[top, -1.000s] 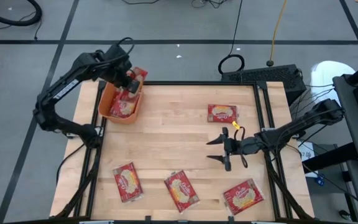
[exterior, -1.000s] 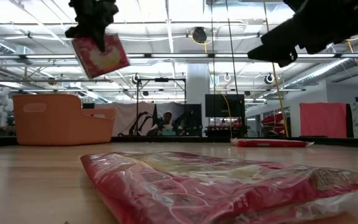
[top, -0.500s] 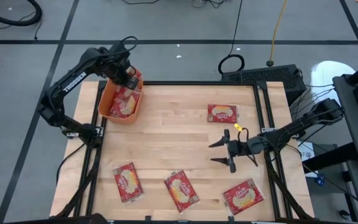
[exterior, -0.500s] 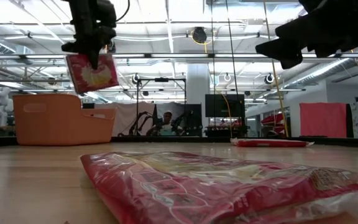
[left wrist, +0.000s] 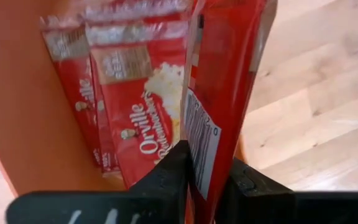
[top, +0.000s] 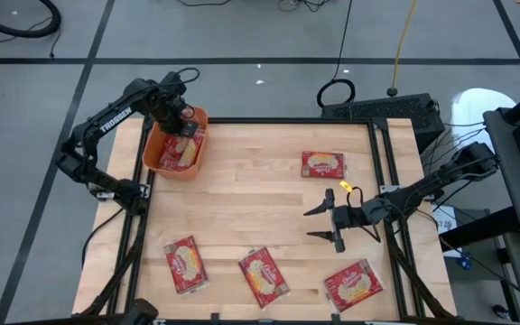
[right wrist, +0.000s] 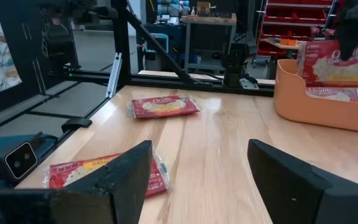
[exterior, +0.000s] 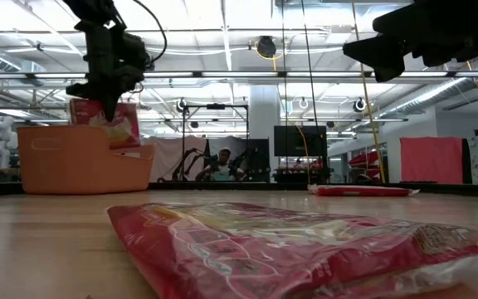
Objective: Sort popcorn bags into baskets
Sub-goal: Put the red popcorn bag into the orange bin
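The orange basket (top: 156, 155) stands at the table's far left corner with popcorn bags (left wrist: 135, 118) lying in it. My left gripper (top: 181, 125) is above it, pointing down, shut on another red popcorn bag (exterior: 110, 120) whose lower edge reaches about rim height. My right gripper (top: 319, 223) is open and level above the table's right middle, with nothing between its fingers (right wrist: 201, 180). Several loose bags lie flat on the wood: one at the far right (top: 322, 164) and three along the near edge (top: 185, 264), (top: 264, 276), (top: 354, 284). My left gripper pinches the bag's upper edge (left wrist: 201, 155) between its two fingers (left wrist: 169, 171), coming from above and pointing down. The bag hangs below the fingers, upright and seen edge-on, over the basket's opening. Whether its lower edge touches the bags inside cannot be told.
The table's black frame rails (top: 382, 162) run along its edges. Bare wood (top: 242, 199) lies between the basket and the loose bags. A keyboard (top: 382, 108) and cables lie beyond the far edge.
My left gripper has gone down and toward the table's far left corner with the bag, rolling somewhat. The bag, earlier high above the basket, now hangs at rim height over its opening. My right gripper has tipped up toward level.
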You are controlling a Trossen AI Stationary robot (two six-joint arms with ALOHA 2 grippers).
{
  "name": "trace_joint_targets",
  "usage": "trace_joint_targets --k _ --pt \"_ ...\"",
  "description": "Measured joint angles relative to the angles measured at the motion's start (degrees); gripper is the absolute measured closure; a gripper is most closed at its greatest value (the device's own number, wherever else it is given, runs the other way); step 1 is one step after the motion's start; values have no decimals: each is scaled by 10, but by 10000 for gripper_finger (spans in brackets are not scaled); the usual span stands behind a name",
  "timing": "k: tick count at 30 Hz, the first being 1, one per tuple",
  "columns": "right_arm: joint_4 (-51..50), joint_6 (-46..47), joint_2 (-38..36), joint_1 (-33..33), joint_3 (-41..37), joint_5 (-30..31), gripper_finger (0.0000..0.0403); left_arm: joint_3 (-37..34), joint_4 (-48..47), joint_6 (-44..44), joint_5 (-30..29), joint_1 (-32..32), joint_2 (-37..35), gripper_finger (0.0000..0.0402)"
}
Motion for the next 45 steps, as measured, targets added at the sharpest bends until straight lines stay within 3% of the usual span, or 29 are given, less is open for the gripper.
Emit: trace_joint_targets --k 16,23,28,36,45 --pt "0 -2 0 0 0 0 147 -65 45 2 -3 17 -1 344" --pt "0 -2 0 0 0 0 147 -74 37 -4 -59 17 -1 343" --pt "0 -2 0 0 0 0 147 -74 36 -3 -63 17 -1 339" --pt "0 -2 0 0 0 0 147 -75 26 -6 -132 17 -1 269" --pt "0 -2 0 0 0 0 147 -75 26 -24 -166 3 -1 198"
